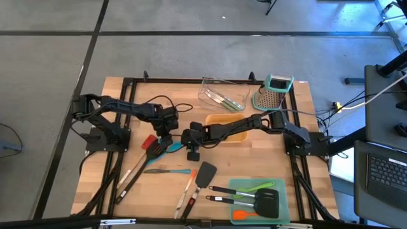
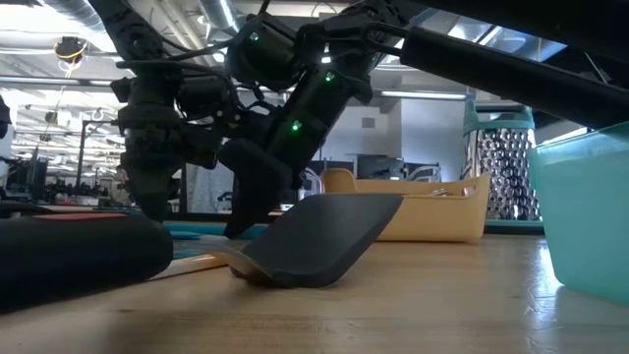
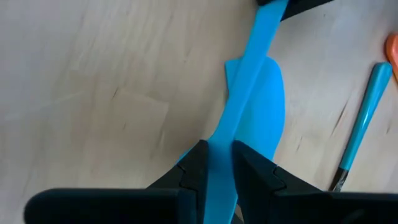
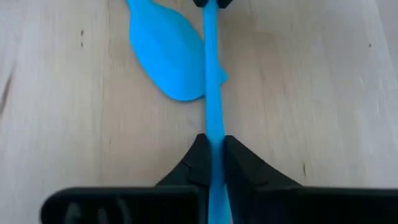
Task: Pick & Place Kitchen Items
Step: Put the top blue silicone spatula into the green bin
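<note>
I have both arms on the same blue tool (image 4: 211, 93) near the middle of the tabletop (image 1: 267, 172), between the two arms. In the right wrist view the right gripper (image 4: 213, 146) has its fingers pinching the tool's thin blue strip, and in the left wrist view the left gripper (image 3: 219, 163) is part open around that strip at the other end. The broad blue blade (image 4: 168, 59) shows just beyond the strip in both wrist views; I cannot tell whether it touches the wood or sits slightly above it.

This looks to me like a handover, so the thing to get right is timing. I would confirm the left grip is centred and square on the strip before I let the right fingers spread, and I would open the right side fully before pulling either arm away, or the strip will twist or spring. With two wrists this close, I would back the right arm out along its own line, not sideways.

Other utensils lie just beside: a teal-handled tool (image 3: 360, 118), a black spatula (image 1: 205, 174) and a red one (image 1: 149, 142). The orange tray (image 1: 230, 121) sits just behind.
</note>
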